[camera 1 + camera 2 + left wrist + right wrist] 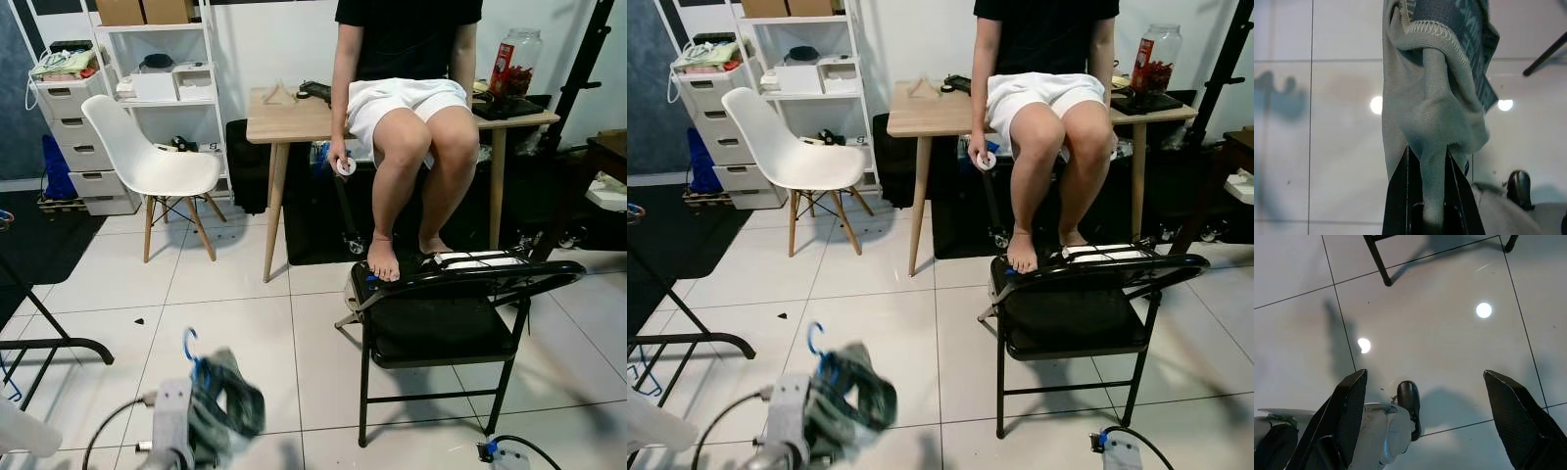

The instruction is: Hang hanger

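While person [407,108] sits on table [294,119] ahead, black folding chair [446,313] stands right of centre on tiled floor [245,294]. Left end effector [1432,196], clamped on grey-green garment [227,401], carries blue-hooked hanger [188,345] low at left, hook up. Right end effector [1425,421] spread wide, nothing held, over floor. Part of black clothes rack visible at left edge.

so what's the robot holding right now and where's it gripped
The left gripper pinches a fold of the grey-green garment, which carries a blue hanger hook. The right gripper is open, holding nothing.
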Controlling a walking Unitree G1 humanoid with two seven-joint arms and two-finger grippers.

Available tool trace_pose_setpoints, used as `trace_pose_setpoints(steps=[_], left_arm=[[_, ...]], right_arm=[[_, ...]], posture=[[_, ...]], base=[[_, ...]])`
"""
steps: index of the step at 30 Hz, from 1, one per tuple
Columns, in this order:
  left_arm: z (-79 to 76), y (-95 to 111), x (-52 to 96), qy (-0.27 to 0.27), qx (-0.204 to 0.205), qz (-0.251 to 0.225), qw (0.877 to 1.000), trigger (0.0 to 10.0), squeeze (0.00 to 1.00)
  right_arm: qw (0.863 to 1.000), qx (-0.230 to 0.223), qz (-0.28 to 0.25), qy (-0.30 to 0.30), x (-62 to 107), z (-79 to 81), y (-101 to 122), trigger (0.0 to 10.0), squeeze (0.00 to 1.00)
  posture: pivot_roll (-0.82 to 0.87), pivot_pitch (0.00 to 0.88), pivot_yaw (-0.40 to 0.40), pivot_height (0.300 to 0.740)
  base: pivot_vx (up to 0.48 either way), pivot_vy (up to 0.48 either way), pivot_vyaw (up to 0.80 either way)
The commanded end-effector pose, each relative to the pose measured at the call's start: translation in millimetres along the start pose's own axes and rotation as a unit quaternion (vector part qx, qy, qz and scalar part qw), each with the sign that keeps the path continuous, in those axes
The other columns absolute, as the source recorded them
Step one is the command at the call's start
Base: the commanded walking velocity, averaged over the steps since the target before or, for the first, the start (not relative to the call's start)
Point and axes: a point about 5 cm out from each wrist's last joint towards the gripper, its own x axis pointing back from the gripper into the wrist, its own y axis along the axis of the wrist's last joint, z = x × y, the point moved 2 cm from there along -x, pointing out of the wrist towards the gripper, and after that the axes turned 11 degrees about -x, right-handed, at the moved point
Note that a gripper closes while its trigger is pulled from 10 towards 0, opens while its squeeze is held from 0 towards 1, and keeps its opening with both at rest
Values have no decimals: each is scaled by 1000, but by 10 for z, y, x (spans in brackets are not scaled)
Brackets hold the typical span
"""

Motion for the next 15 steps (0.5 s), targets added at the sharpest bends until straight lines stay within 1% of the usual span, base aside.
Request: trace_pose_setpoints(steps=[1,7,15], left_arm=[[-15,34,-5,-1,-5,-7,1000,10000,0],[-22,13,0,-2,-4,-6,1000,10000,0],[-31,6,-3,-4,-21,3,1000,10000,0]], right_arm=[[1000,-6,-4,1,0,7,-2,10000,0],[1000,-6,-4,1,0,10,-5,10000,0],[1000,-8,-5,2,0,12,-6,10000,0]], posture=[[151,0,27,740],[151,0,27,740],[152,0,31,740]], base=[[0,0,0],[0,0,0],[0,0,0]])
